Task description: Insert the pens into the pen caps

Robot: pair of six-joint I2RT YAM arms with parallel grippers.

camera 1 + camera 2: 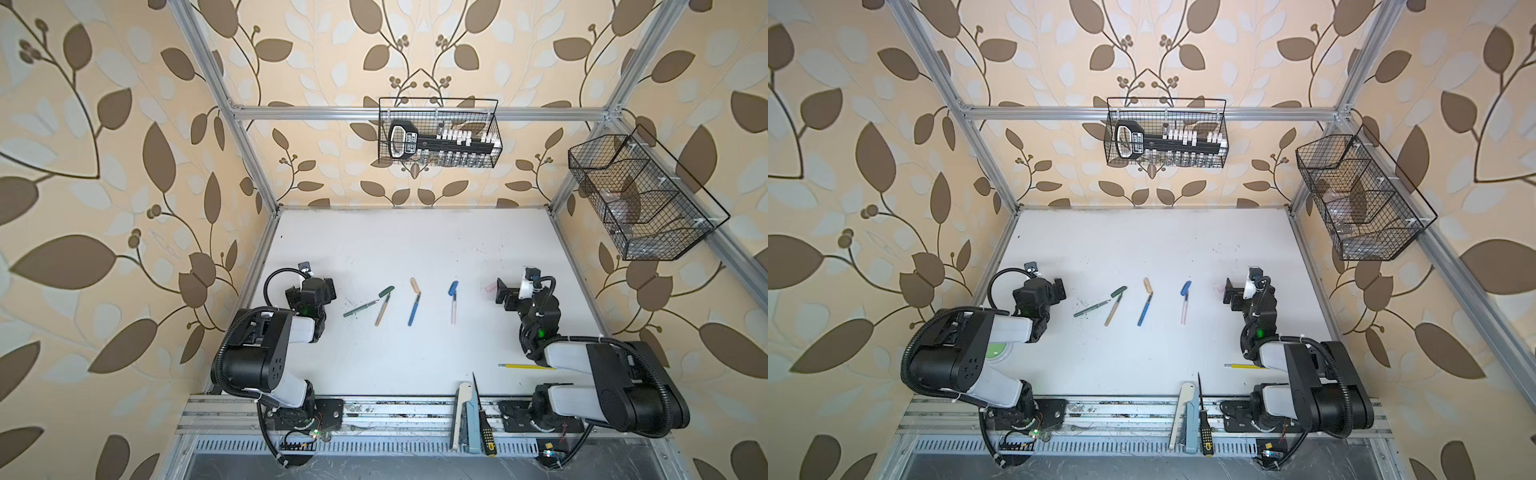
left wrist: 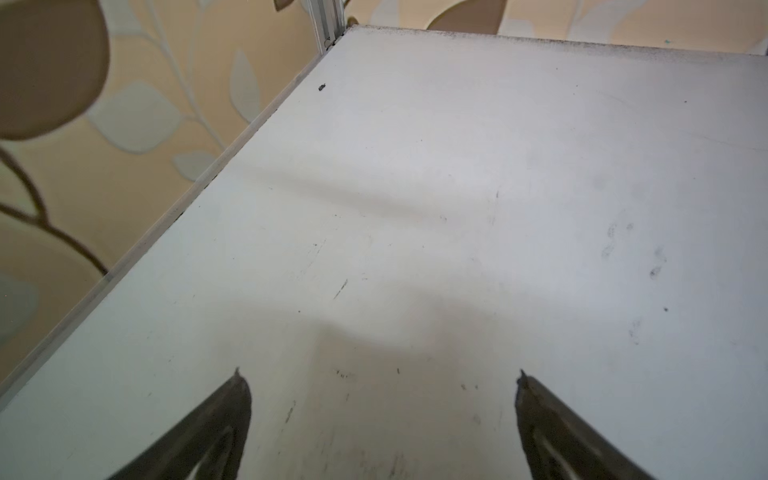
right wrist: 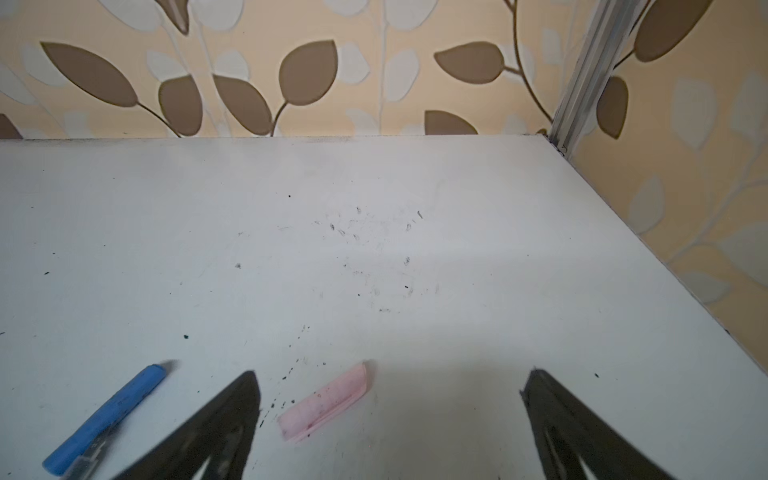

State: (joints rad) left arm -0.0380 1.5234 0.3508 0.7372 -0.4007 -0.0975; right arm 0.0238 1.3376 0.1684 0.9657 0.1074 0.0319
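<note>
Four pens lie in a row mid-table in both top views: dark green point(image 1: 360, 308), tan point(image 1: 382, 314), blue point(image 1: 414, 309), pale pink point(image 1: 454, 311). Beyond their far ends lie the pen caps: green point(image 1: 385, 291), tan point(image 1: 414, 285), blue point(image 1: 453, 288) and, furthest right, pink point(image 1: 490, 286). My left gripper point(image 1: 330, 287) stands open left of the row, over bare table point(image 2: 379, 374). My right gripper point(image 3: 390, 376) is open just right of the pink cap point(image 3: 324, 401), which lies between its fingers, untouched. The blue cap point(image 3: 108, 419) lies outside them.
A yellow rod point(image 1: 525, 366) lies near the right arm. A screwdriver point(image 1: 484, 428) and flat tools point(image 1: 463, 415) sit on the front rail. Wire baskets hang at the back point(image 1: 438, 133) and on the right point(image 1: 640, 199). Aluminium frame posts edge the white table point(image 1: 415, 241).
</note>
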